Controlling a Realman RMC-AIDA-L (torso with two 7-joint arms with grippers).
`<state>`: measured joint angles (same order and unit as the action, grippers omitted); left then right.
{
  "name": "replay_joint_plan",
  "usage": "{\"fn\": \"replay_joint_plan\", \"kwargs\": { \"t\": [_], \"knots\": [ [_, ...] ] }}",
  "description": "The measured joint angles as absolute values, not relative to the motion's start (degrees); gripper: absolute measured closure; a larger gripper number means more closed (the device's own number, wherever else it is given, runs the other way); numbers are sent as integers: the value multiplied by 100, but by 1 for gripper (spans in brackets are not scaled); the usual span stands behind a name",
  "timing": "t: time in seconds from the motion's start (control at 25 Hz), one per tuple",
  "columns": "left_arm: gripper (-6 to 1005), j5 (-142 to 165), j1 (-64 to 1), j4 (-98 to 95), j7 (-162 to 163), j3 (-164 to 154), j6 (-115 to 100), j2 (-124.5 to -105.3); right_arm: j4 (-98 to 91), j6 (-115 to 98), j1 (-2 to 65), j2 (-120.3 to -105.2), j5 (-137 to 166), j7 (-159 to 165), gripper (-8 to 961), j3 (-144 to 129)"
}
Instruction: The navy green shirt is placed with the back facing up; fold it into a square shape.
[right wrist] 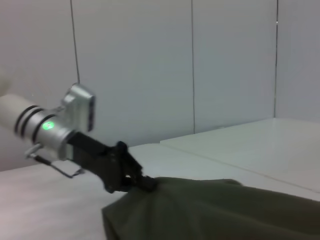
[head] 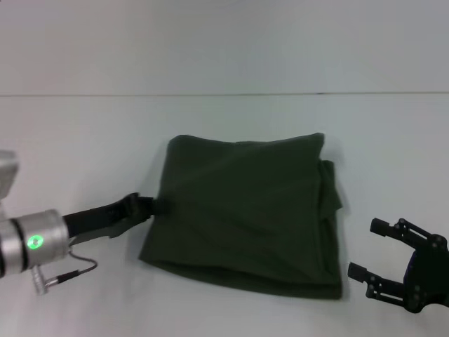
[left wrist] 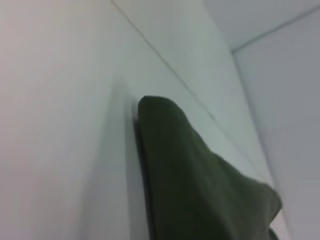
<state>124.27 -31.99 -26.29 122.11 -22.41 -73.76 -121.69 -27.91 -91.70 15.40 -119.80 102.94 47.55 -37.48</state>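
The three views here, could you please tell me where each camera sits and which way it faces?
Head view: from the robot's head, looking forward and down at the folded navy green shirt on the white table; left hand at the shirt's left edge, right hand open, off the shirt to its right.
Left wrist view: low over the table, looking along the shirt; none of the robot shows.
Right wrist view: low on the right, looking across the shirt at the left hand.
Shared: all three show the shirt; head and right wrist views share the left hand.

Bare table [head: 231, 112] surrounds the folded shirt [head: 245, 210]; left gripper [head: 160, 206] blocks its left edge.
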Motion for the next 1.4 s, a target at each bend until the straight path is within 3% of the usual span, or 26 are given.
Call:
{"fn": "replay_joint_plan", "kwargs": {
  "t": [0.52, 0.72, 1.04, 1.24, 1.4],
  "knots": [
    [996, 12458, -2914, -2574, 12094, -2059, -7709, -12226, -2748, -9135, 1721, -11984, 10313, 4755, 53, -3705],
    [900, 12461, -2868, -2696, 11941, -2032, -7769, -12213, -2742, -9132, 1723, -11995, 10307, 4755, 53, -3709],
    [654, 12410, -2547, -3674, 11207, -1865, -8178, -12207, -2724, -9125, 1732, -12006, 10284, 4734, 53, -3675],
    [392, 12159, -2361, -4363, 9417, -1588, -8779, -12249, -2620, -9039, 1784, -12017, 10244, 4725, 53, -3430],
    [252, 11727, -2207, -4316, 7486, -1484, -9435, -12338, -2448, -8902, 1834, -12015, 10203, 4695, 53, -3290]
  ]
}}
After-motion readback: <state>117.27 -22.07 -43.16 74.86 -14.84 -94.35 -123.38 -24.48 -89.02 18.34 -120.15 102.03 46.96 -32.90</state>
